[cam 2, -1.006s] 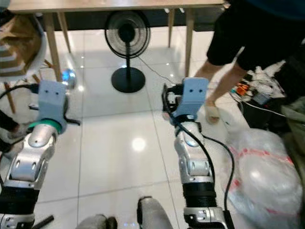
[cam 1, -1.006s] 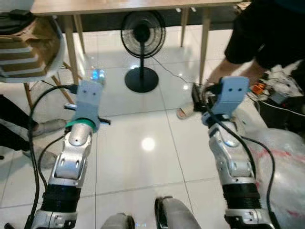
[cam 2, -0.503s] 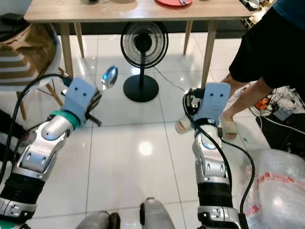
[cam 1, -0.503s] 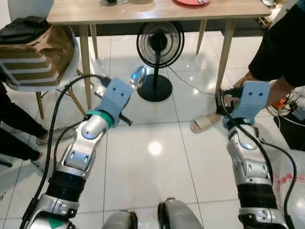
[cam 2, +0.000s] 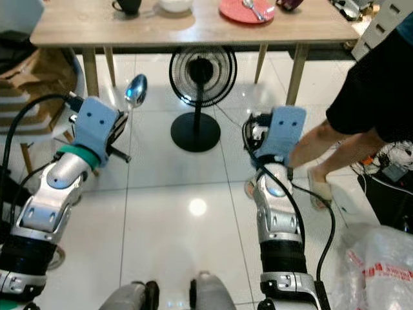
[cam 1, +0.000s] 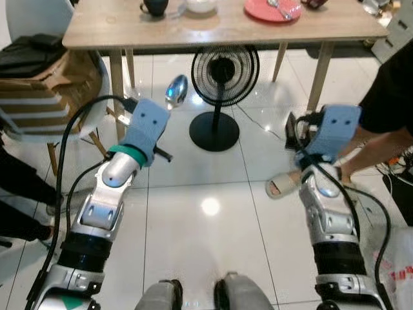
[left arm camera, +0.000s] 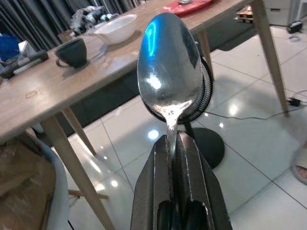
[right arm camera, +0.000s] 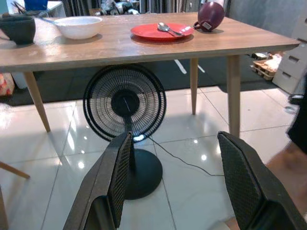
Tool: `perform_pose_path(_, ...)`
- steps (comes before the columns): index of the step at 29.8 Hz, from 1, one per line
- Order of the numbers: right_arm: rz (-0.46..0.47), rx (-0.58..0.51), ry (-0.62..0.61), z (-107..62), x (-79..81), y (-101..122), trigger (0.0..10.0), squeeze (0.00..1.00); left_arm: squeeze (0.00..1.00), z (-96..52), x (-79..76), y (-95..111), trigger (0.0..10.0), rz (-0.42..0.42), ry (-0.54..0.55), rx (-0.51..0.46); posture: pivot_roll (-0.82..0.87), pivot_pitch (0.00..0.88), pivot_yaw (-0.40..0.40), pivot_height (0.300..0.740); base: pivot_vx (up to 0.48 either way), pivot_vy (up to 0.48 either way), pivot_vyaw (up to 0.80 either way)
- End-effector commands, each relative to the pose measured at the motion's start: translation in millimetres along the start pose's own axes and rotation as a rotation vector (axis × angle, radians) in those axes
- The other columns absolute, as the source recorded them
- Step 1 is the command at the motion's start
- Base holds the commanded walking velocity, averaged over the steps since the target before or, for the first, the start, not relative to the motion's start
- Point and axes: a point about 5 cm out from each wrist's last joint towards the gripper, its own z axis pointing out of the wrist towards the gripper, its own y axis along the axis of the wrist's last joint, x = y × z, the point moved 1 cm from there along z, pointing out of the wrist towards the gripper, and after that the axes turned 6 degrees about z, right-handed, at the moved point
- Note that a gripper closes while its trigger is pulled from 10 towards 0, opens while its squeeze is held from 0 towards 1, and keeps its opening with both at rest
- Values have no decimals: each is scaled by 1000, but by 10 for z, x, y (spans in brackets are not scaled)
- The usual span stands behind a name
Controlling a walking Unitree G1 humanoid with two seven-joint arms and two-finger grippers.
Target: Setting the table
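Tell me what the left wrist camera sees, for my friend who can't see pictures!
Two black fingers are shut on a shiny spoon, bowl pointing up. Behind it stand a wooden table with a dark cup, a white bowl and a red plate, and a black fan on the floor.

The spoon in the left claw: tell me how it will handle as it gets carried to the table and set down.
The spoon looks like polished metal, so probably stiff, light and slippery. The left claw pinches only its thin handle, bowl standing well above, so it may pivot or slide if jolted. Its rounded bowl could rock on the wooden table; breakage seems unlikely.
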Motion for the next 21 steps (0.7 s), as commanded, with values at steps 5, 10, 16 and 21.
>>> perform_pose_path(5, 27, 14, -19, -19, -57, -35, 10000, 0, 0, 5, -50, -11, 10000, -6, -3, -4, -100, 64, 59, 740, 455, 0, 0)
perform_pose_path(10, 41, 15, -16, -15, -57, -40, 10000, 0, 0, 6, -56, -24, 10000, -12, -2, -2, -102, 61, 55, 740, 455, 0, 0)
perform_pose_path(16, 43, 20, -10, -6, -43, -45, 10000, 0, 0, 7, -47, -32, 10000, -14, 1, -1, -102, 59, 54, 740, 458, 0, 0)
perform_pose_path(21, 44, 27, -4, 0, -24, -53, 10000, 0, 0, 8, -42, -35, 10000, -14, 3, -2, -101, 54, 51, 740, 455, 0, -480)
